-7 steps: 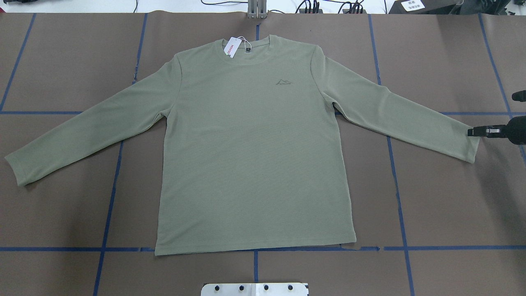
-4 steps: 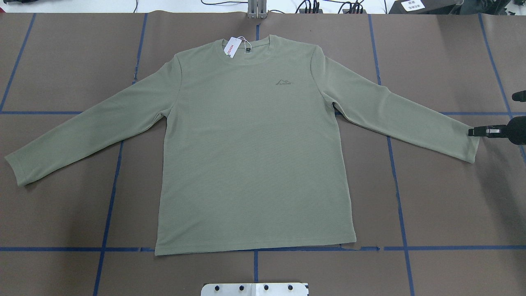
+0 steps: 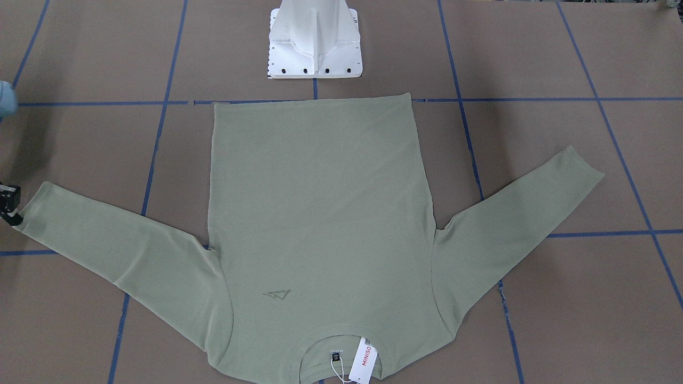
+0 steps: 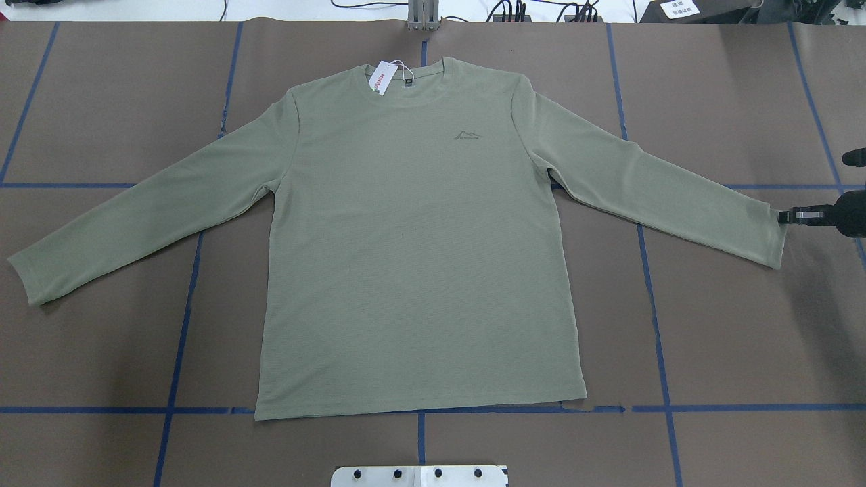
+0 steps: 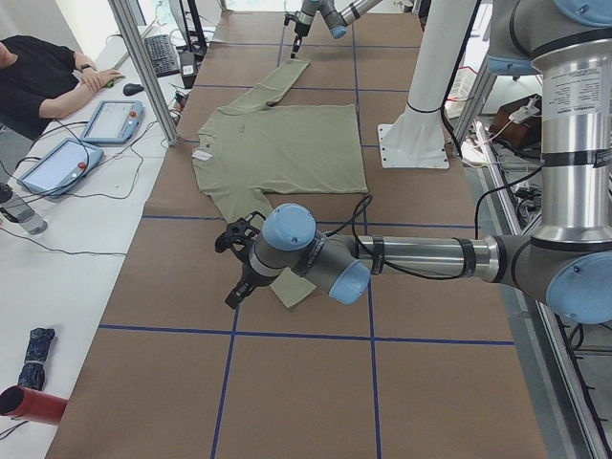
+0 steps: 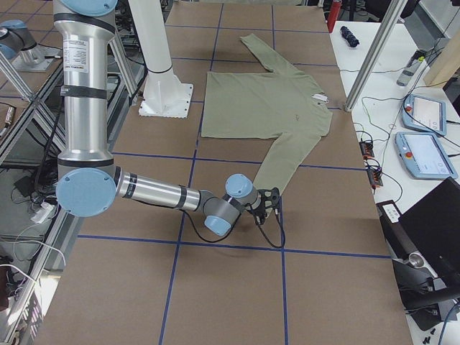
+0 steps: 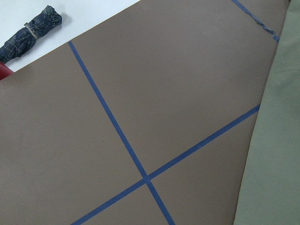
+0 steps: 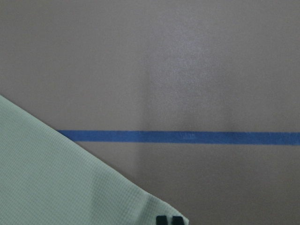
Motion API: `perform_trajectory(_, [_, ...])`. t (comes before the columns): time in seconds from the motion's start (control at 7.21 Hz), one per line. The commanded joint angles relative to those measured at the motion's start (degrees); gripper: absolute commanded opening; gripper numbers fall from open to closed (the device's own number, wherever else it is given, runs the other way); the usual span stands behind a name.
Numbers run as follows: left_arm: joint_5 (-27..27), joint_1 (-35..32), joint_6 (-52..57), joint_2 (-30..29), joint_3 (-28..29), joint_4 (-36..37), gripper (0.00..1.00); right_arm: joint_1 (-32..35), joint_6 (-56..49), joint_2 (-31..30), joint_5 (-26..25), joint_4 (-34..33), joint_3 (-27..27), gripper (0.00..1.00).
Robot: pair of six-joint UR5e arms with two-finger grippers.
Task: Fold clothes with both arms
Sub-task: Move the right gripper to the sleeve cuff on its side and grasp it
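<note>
The pale sage-green shirt (image 4: 419, 237) lies flat and face up, sleeves spread, with its white hang tag (image 4: 381, 78) at the neck. My right gripper (image 4: 781, 217) lies low at the far corner of the right sleeve cuff (image 4: 778, 243). In the right wrist view its fingertips (image 8: 162, 220) stand close together on the cuff corner. My left gripper (image 5: 232, 277) shows only in the exterior left view, beside the left sleeve cuff (image 5: 292, 287); I cannot tell if it is open or shut. The left wrist view shows mostly the table, with a strip of the shirt at the right edge (image 7: 276, 154).
The brown table cover (image 4: 731, 338) has blue tape lines. The white pedestal base (image 3: 315, 42) stands at the robot's side of the hem. A folded dark umbrella (image 7: 30, 30), teach pendants (image 5: 110, 120) and an operator (image 5: 38, 67) are at the far white bench.
My right gripper has closed further at the cuff corner. The rest of the shirt has not moved.
</note>
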Motion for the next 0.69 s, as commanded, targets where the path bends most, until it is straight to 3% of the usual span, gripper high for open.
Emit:
perform_trajectory(0.0, [0.00,-0.09,0.00,0.01,-0.09,0.00,1.00,0.17,-0.09,0.01,-0.24,-0.16,1.53,0.00])
perform_trajectory(0.28, [0.00,-0.09,0.00,0.01,0.00,0.00,1.00,0.78,-0.09,-0.60,0.37,-4.69,6.52,0.00])
perform_trajectory(0.56, [0.00,-0.09,0.00,0.01,0.18,0.00,1.00,1.05,0.00,-1.04,0.03,-20.45,19.31,0.00])
